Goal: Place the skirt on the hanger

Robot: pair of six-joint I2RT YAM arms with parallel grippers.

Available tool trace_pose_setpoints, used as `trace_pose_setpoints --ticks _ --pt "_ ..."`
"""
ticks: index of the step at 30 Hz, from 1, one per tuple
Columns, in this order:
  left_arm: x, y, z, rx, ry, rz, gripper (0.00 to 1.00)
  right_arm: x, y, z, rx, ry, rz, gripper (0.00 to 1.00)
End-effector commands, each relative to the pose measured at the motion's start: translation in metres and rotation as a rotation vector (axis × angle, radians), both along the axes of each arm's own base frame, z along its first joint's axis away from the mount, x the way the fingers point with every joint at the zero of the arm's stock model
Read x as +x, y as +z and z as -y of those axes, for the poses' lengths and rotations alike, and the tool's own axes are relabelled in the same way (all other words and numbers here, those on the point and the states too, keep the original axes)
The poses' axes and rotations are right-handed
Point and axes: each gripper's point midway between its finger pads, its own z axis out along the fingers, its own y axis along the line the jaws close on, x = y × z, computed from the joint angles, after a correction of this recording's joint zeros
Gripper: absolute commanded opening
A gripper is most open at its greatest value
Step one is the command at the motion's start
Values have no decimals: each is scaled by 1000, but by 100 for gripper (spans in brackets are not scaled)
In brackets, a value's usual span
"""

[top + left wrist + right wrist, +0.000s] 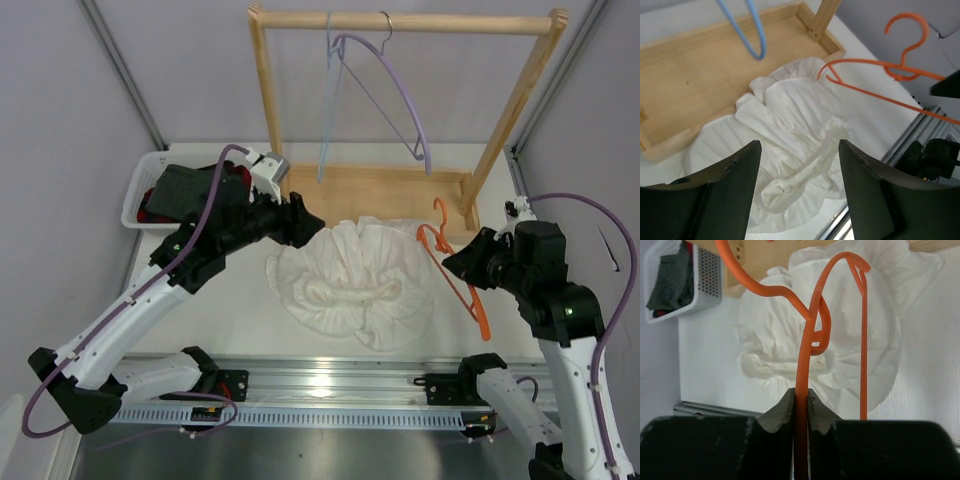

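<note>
On the bench, the crumpled skirt lies mid-surface. The white basket at far left holds a dark grey garment and red cloth. The right pincer clamps the hanger at the skirt's right edge. The left pincer gapes above the skirt.
</note>
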Motion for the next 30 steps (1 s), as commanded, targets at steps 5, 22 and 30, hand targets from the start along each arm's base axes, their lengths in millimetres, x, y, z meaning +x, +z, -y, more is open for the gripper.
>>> trace_pose_setpoints --ticks 5,22,30 --pt "-4 -35 12 -99 -15 -72 69 -41 38 -32 144 203 70 0" --pt "-15 -176 -32 131 262 -435 42 -87 69 -81 386 583 91 0" --pt "-39 -211 -28 201 244 -508 45 -90 49 -90 395 637 63 0"
